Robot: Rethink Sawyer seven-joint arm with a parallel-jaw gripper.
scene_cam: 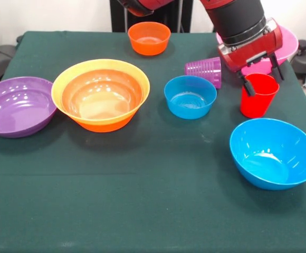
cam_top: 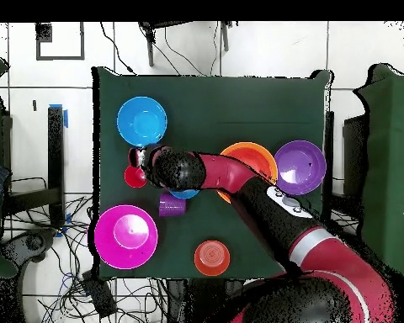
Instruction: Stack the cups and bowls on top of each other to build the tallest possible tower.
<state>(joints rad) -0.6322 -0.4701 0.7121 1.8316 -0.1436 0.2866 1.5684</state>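
**Hand at red cup, pickup step**

The hand [scene_cam: 259, 73] hung over the upright red cup [scene_cam: 258, 96], fingers spread either side of its rim, released and gripping nothing. The tower so far was the large orange bowl [scene_cam: 100, 94] holding a shallower one, across the counter [scene_cam: 142, 200]. Purple cup [scene_cam: 204, 70] lay on its side nearby. Judged next: lower, clench on the rim, lift straight, carry to the orange bowl.

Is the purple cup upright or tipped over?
Tipped over. The purple cup lies on its side on the table, its ribbed wall showing, behind the small blue bowl.
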